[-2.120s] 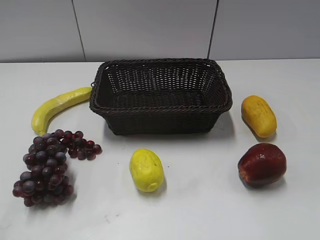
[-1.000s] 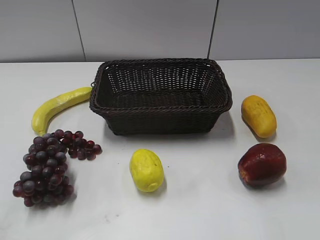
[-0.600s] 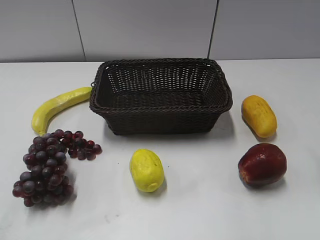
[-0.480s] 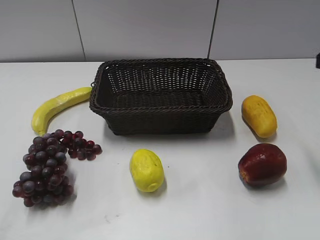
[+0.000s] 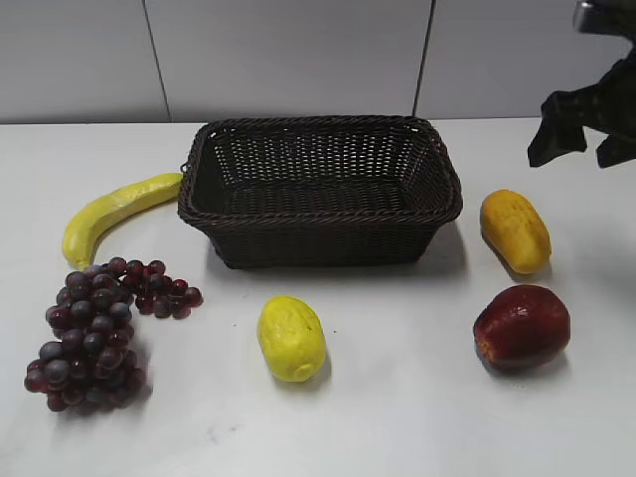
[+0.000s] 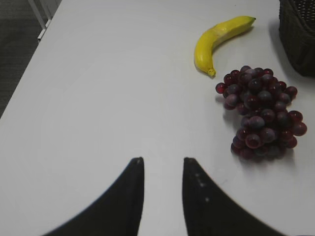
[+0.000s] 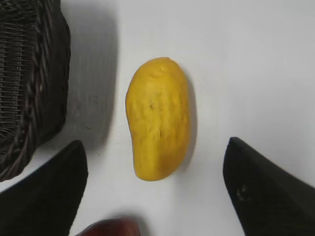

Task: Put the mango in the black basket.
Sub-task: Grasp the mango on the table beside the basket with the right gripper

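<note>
The mango point(image 5: 515, 231), an oblong orange-yellow fruit with faintly dimpled skin, lies on the white table point(image 5: 397, 397) just right of the black basket point(image 5: 320, 189), a rectangular woven wicker form with sloping sides and a braided rim. The right gripper point(image 5: 584, 119) hangs above the mango, its 2 dark fingers spread wide and holding nothing. The left gripper point(image 6: 160, 196), jaws slightly parted and empty, is over bare table near the purple grapes point(image 6: 261, 113) and the curved banana point(image 6: 219, 39). A ridged yellow fruit point(image 5: 291, 338) and a glossy red apple point(image 5: 521, 326) lie in front.
</note>
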